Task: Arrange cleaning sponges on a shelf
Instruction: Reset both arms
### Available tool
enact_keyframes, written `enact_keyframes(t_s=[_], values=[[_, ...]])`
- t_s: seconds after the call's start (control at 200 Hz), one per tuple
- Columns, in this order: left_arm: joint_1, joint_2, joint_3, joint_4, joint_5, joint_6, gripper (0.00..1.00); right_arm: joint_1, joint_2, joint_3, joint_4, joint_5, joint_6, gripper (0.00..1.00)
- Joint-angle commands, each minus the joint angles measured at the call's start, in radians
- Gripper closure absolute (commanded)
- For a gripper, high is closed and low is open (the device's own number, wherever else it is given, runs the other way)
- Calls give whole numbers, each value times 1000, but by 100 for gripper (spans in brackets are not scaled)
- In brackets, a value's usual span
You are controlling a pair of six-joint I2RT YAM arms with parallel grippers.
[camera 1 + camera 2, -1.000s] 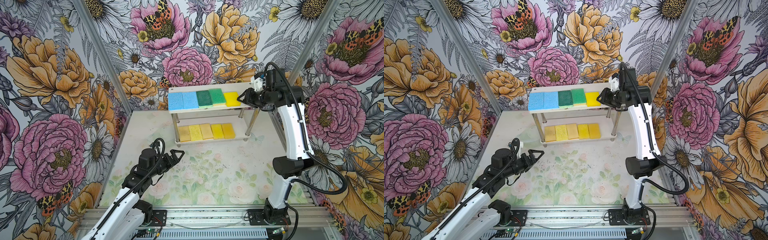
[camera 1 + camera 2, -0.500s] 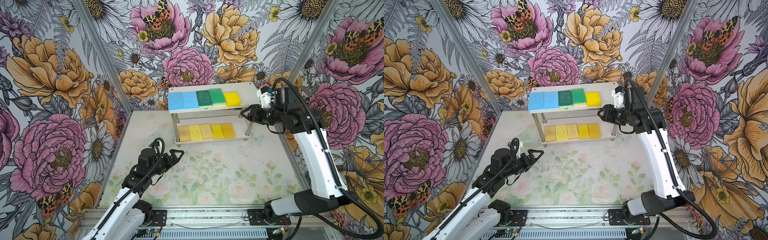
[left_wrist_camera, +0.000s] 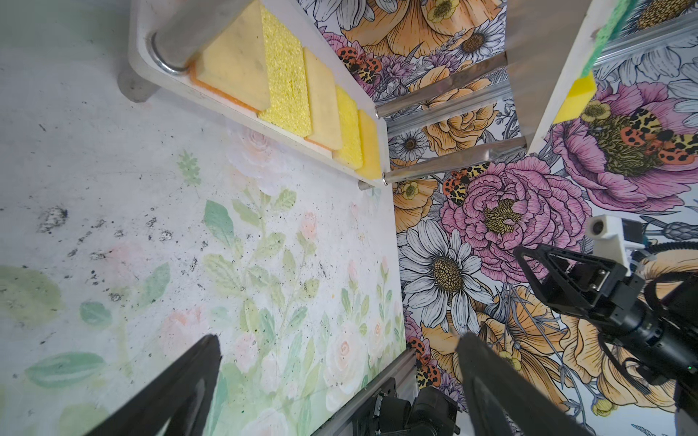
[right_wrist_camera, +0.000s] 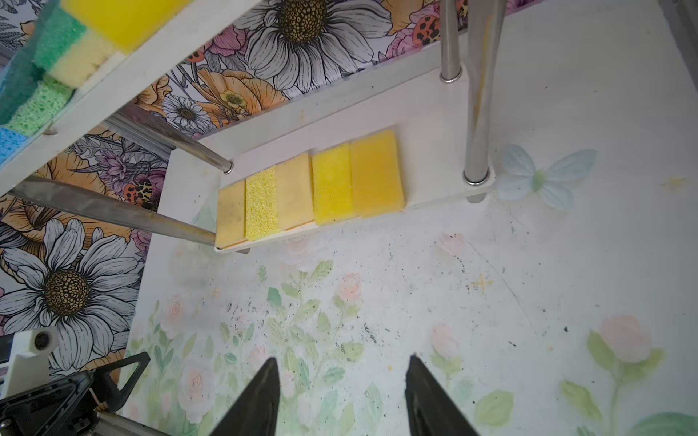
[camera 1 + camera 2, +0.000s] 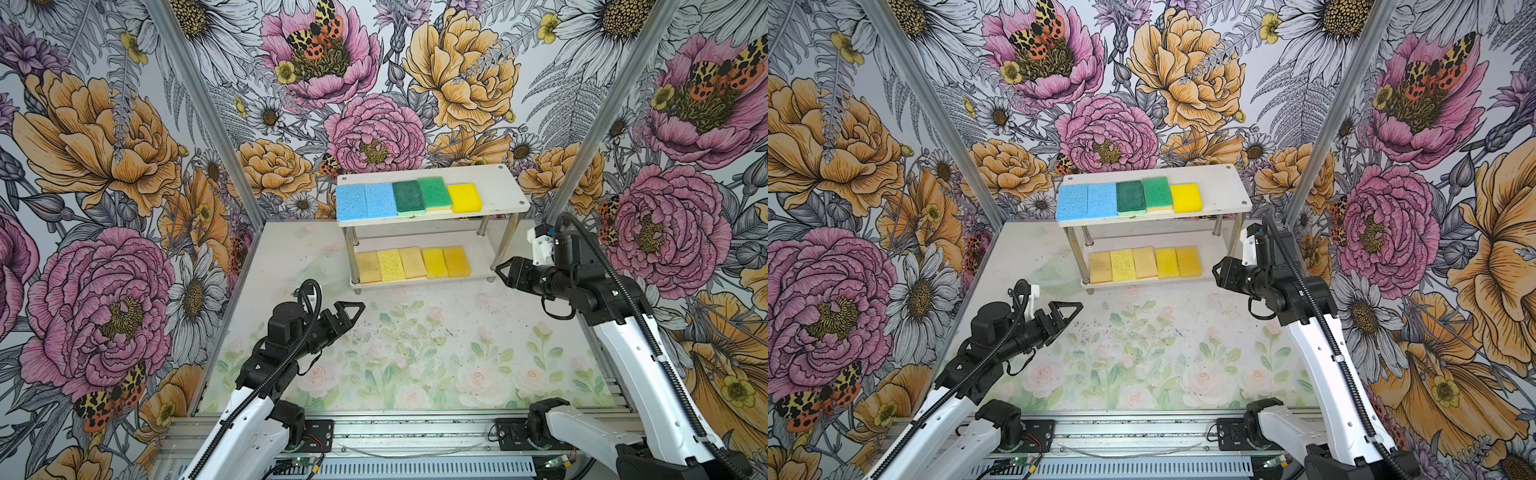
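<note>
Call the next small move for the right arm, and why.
Probably draw the right gripper back from the shelf toward its base. Its jaws stand apart and empty, all ten sponges already lie in two rows on its boards, and no sponge shows on the table.

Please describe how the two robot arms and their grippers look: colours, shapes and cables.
The left arm and the right arm have white links with black joints. A black ribbed cable runs along each. The left gripper and the right gripper are black and triangular, with open frames. A white camera mount sits by the right wrist.
</note>
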Motion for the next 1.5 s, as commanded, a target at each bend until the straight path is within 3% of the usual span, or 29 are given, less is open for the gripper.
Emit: enact_keyframes(t_s=[0.0,0.13,0.295,0.455,0.625,0.745,0.955,1.06,1.236,1.496], values=[[9,-36,-9,-61,3,5,1,-8,-64,-58,76,52,-38,44],[16,-77,-7,-114,-58,18,1,-9,-147,-169,145,100,-44,42],[36,-79,0,-144,-127,63,1,-9,-337,-424,373,217,-15,41],[60,-61,13,-166,-260,124,1,-7,-576,-709,689,314,-83,27],[73,-42,16,-127,-444,191,1,-8,-672,-941,1024,400,-183,20],[73,-51,-18,-7,-558,267,1,-8,-556,-984,1152,476,-212,18],[108,4,-64,219,-723,422,1,-9,-191,-1011,1410,553,-304,15],[178,94,-55,272,-694,456,1,-32,-50,-1020,1533,588,-364,14],[282,248,-68,413,-562,518,1,-113,192,-1029,1770,525,-395,13],[335,366,-123,650,-578,660,1,-163,400,-1033,1975,491,-384,13]])
